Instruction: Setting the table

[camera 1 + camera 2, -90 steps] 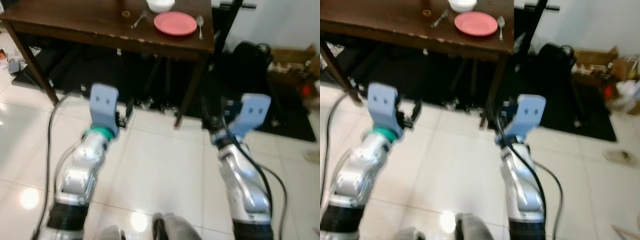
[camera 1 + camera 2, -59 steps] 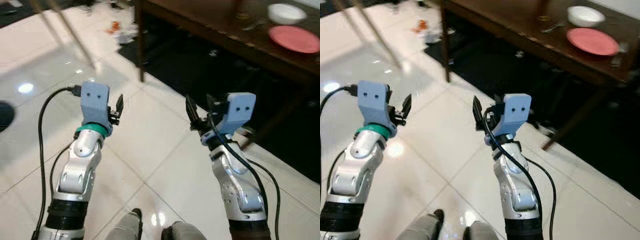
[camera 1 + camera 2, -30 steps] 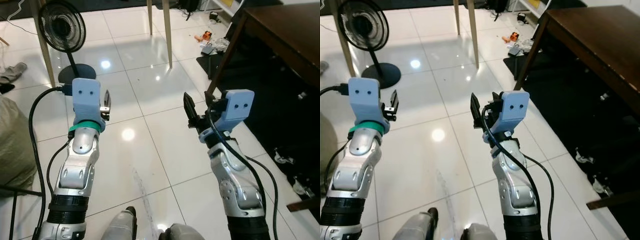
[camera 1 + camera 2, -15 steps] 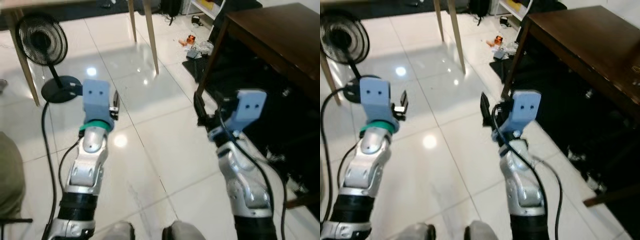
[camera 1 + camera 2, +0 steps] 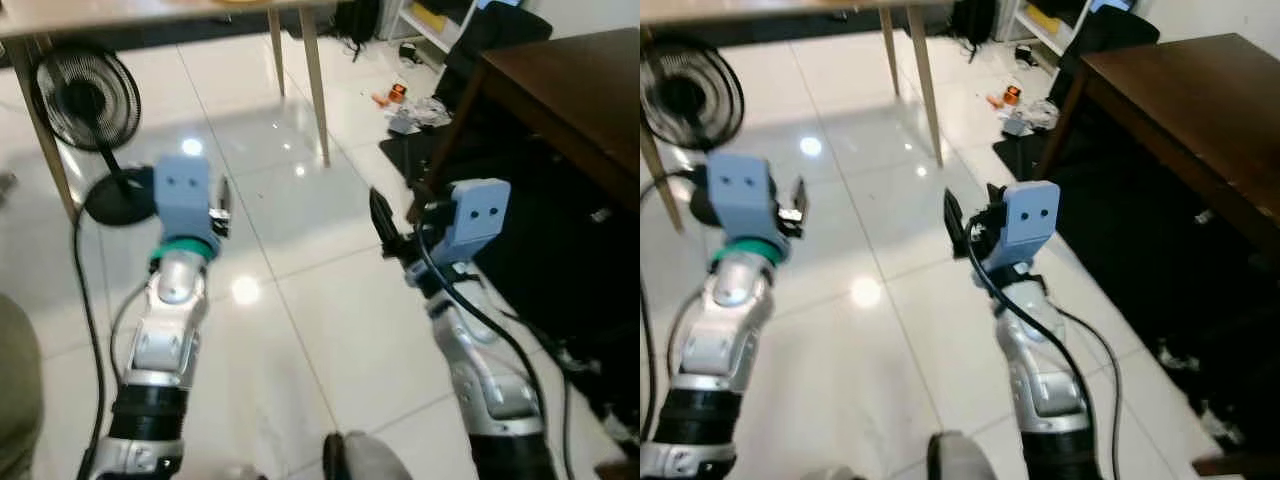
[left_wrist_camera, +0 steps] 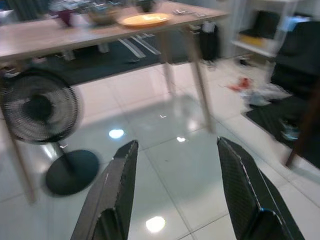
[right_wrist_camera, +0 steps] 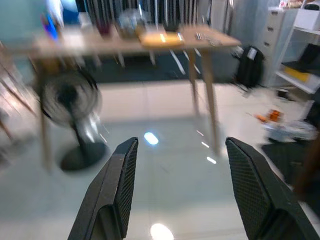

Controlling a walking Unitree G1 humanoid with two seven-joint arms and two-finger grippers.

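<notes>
Left eye view: both silver arms are raised over a glossy white tile floor, nothing in either gripper. Farthest left, ahead of the left gripper, a black standing fan sits beside a leg of the light wooden table. The left wrist view shows that gripper's jaws spread wide apart and empty, with the fan beyond them and the table further off; on the table top lies a yellow plate with a dark bowl and other small items too blurred to name.

The right gripper is held up level with the left, well apart from it, jaws likewise wide open and empty in the right wrist view. Past its fingers stand the same fan and light table, with the yellow plate on top. Beyond and right of the right gripper, small clutter is scattered on the floor by a black backpack. At far right the corner of a dark wooden table reaches in beside the right arm.
</notes>
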